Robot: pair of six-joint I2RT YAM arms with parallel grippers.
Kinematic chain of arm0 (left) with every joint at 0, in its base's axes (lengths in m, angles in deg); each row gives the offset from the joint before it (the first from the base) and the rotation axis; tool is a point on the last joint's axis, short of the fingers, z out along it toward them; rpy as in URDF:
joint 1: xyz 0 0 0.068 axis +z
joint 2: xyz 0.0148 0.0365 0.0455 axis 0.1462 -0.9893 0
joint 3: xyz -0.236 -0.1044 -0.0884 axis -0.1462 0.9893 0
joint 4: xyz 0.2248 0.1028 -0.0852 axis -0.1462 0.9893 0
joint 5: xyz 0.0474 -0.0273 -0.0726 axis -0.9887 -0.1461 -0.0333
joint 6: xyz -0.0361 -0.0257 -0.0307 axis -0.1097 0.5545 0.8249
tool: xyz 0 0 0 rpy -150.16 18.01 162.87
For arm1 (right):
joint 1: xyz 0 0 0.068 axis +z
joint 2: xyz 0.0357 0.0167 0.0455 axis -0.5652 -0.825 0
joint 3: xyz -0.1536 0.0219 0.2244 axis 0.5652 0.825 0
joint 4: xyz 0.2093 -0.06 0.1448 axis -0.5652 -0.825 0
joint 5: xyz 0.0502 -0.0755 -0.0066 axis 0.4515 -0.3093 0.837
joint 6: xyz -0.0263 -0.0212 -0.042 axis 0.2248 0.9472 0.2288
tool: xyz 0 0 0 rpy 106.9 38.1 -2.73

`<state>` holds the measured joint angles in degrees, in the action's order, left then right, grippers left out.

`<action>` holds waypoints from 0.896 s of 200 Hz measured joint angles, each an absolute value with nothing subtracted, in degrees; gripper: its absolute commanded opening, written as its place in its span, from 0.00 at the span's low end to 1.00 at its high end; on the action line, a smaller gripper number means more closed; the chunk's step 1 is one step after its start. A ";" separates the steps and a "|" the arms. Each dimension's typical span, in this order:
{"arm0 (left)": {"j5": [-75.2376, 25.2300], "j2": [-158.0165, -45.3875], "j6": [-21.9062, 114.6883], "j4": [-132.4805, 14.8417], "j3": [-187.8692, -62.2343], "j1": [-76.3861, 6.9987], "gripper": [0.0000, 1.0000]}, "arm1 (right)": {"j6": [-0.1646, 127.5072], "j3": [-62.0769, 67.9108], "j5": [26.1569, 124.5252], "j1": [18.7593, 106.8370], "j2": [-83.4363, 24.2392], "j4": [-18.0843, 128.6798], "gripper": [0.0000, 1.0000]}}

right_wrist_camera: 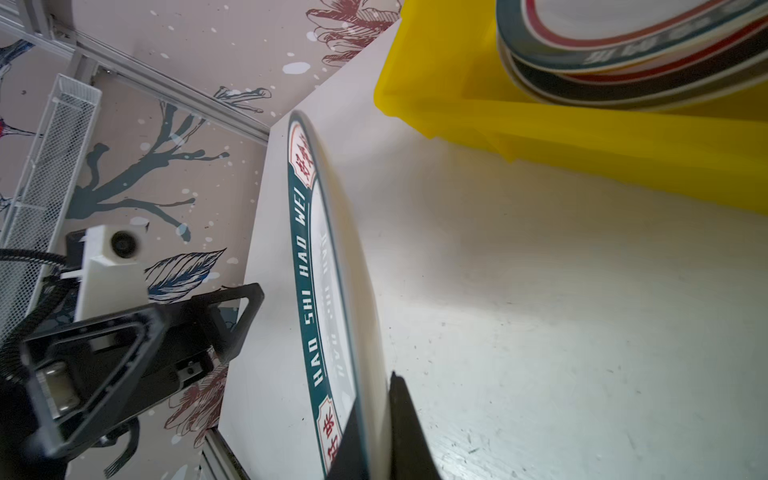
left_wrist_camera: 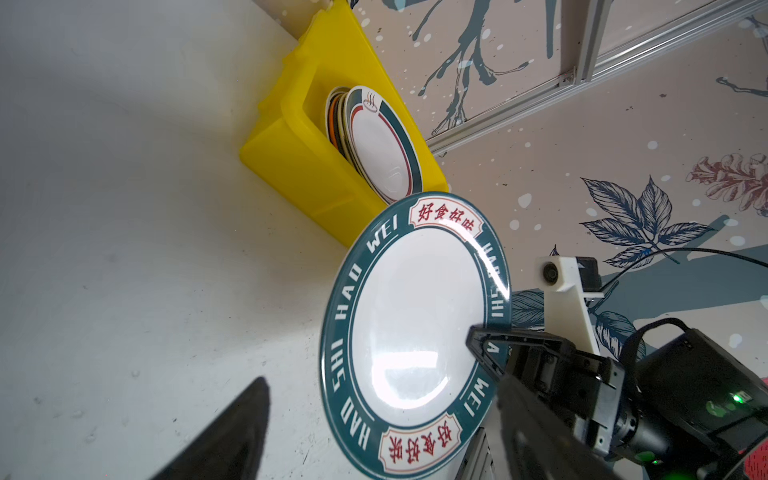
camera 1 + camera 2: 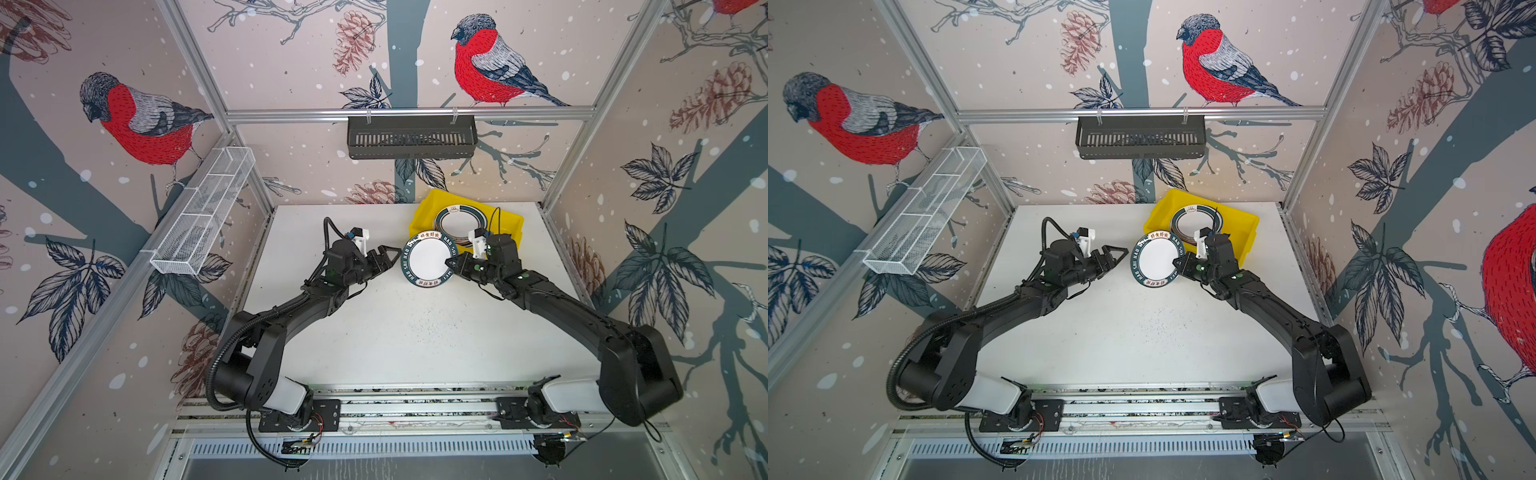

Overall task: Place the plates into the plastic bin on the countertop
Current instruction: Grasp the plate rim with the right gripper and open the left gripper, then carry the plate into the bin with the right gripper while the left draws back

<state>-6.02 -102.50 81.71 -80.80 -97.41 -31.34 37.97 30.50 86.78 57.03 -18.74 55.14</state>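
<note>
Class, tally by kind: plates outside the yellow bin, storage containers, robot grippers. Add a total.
Plates outside the yellow bin: 1 (teal-rimmed plate)
Containers: 3 (yellow bin, black basket, white wire rack)
Grippers: 2 (left gripper, right gripper)
Total: 6

Top views look down; both wrist cameras closely share the plate (image 2: 411,328).

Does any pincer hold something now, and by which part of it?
The right pincer holds the teal-rimmed lettered plate by its rim, on the edge facing that arm. The left pincer stands open, apart from the plate, and holds nothing.
</note>
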 measured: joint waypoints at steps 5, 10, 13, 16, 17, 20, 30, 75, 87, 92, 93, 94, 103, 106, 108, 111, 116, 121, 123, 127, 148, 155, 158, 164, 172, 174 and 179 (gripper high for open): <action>-6.15 -101.88 81.14 -80.69 -97.32 -31.34 0.97 | 38.02 30.72 86.37 56.70 -18.15 54.90 0.00; -6.34 -101.25 80.53 -80.42 -97.28 -31.30 0.97 | 38.06 30.89 85.93 56.33 -17.54 54.57 0.00; -6.54 -100.88 80.35 -80.25 -97.26 -31.21 0.97 | 38.11 30.94 85.67 56.11 -17.24 54.28 0.00; -6.80 -100.40 80.15 -79.92 -97.24 -31.12 0.97 | 38.17 30.96 85.45 55.96 -16.95 53.91 0.00; -6.89 -100.29 80.13 -79.86 -97.24 -31.10 0.97 | 38.17 30.96 85.39 55.91 -16.87 53.82 0.00; -7.35 -99.79 79.78 -79.51 -97.17 -30.99 0.97 | 38.32 30.96 85.04 55.71 -16.56 53.43 0.00; -7.70 -98.41 78.89 -78.94 -96.82 -30.49 0.97 | 38.87 30.94 83.55 54.95 -15.44 52.36 0.00; -9.56 -93.42 77.75 -76.62 -92.78 -27.80 0.97 | 39.37 31.81 79.62 48.59 -11.97 50.44 0.00; -10.54 -92.31 77.75 -75.94 -91.68 -27.02 0.97 | 39.31 31.83 79.46 47.56 -11.95 50.26 0.00; -10.52 -91.83 77.73 -75.51 -91.33 -26.75 0.97 | 39.31 31.88 79.44 47.30 -11.95 50.24 0.00; -10.54 -91.68 77.73 -75.40 -91.25 -26.67 0.97 | 39.31 31.88 79.44 47.21 -11.95 50.24 0.00; -10.56 -91.61 77.73 -75.33 -91.20 -26.64 0.97 | 39.29 31.88 79.44 47.15 -11.95 50.24 0.00; -10.56 -90.63 77.47 -74.50 -90.79 -26.27 0.97 | 39.11 31.90 79.46 46.56 -11.95 50.24 0.00; -10.58 -90.30 77.36 -74.22 -90.72 -26.18 0.97 | 39.09 31.90 79.48 46.34 -11.97 50.24 0.00; -10.58 -90.08 77.36 -74.00 -90.68 -26.14 0.97 | 39.09 31.90 79.48 46.25 -11.97 50.26 0.00; -10.58 -89.75 77.33 -73.71 -90.61 -26.08 0.97 | 39.07 31.90 79.44 46.08 -11.97 50.26 0.00; -10.67 -89.14 77.09 -73.19 -90.55 -25.99 0.97 | 39.00 31.90 79.44 45.79 -11.99 50.31 0.00; -10.89 -88.51 76.68 -72.62 -90.48 -25.88 0.97 | 38.85 31.90 79.44 45.49 -12.08 50.33 0.00; -11.00 -88.24 76.46 -72.34 -90.46 -25.86 0.97 | 38.80 31.90 79.42 45.40 -12.12 50.35 0.00; -11.39 -87.63 76.26 -71.81 -90.42 -25.81 0.97 | 38.54 31.90 79.38 45.16 -12.25 50.44 0.00; -13.56 -84.35 74.73 -69.65 -89.83 -25.66 0.97 | 37.97 31.53 78.98 44.20 -13.37 50.61 0.00; -13.97 -83.26 74.43 -68.86 -89.52 -25.66 0.97 | 37.86 31.13 78.96 43.87 -14.02 50.70 0.00; -14.23 -82.82 74.34 -68.58 -89.37 -25.64 0.97 | 37.84 30.89 78.87 43.72 -14.44 50.87 0.00; -15.09 -81.88 73.97 -67.79 -89.10 -25.62 0.97 | 37.82 30.48 78.63 43.47 -15.23 51.29 0.00; -15.96 -80.77 73.18 -66.78 -88.82 -25.57 0.97 | 37.71 30.02 78.52 43.19 -16.14 51.57 0.00; -16.22 -80.59 73.09 -66.59 -88.78 -25.55 0.97 | 37.62 29.91 78.54 43.08 -16.34 51.57 0.00; -16.64 -80.00 72.83 -65.91 -88.67 -25.55 0.97 | 37.62 29.65 78.50 42.95 -16.78 51.57 0.00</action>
<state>-16.64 -80.00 72.83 -65.91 -88.67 -25.55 37.62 29.65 78.50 42.95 -16.78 51.57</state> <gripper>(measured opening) 0.976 0.092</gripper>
